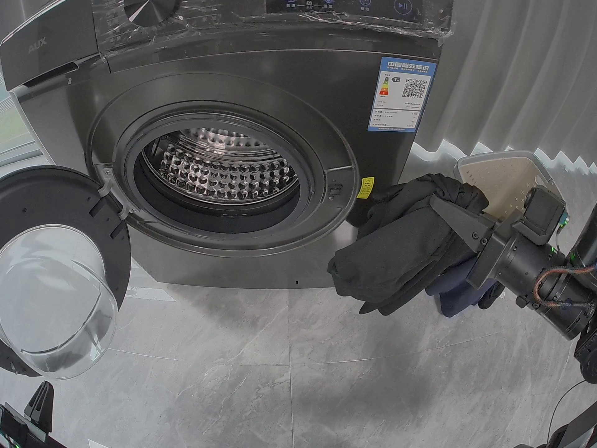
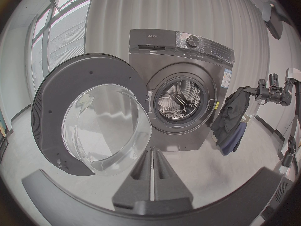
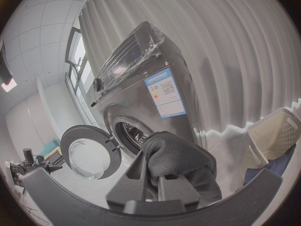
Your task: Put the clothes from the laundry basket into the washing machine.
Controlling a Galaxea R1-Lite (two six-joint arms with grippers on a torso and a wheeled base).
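Beside the washing machine [image 1: 249, 82], my right gripper [image 1: 448, 213] holds the dark clothes [image 1: 398, 244] tight; I should push them deep into the drum [image 1: 224, 169].

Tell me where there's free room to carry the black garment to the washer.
Free: the open drum mouth and the bare floor between the swung-open door and the black garment. Crowded: the right side, where that garment, blue cloth and laundry basket bunch.

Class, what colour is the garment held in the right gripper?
The garment is black, seen most clearly in the head view.
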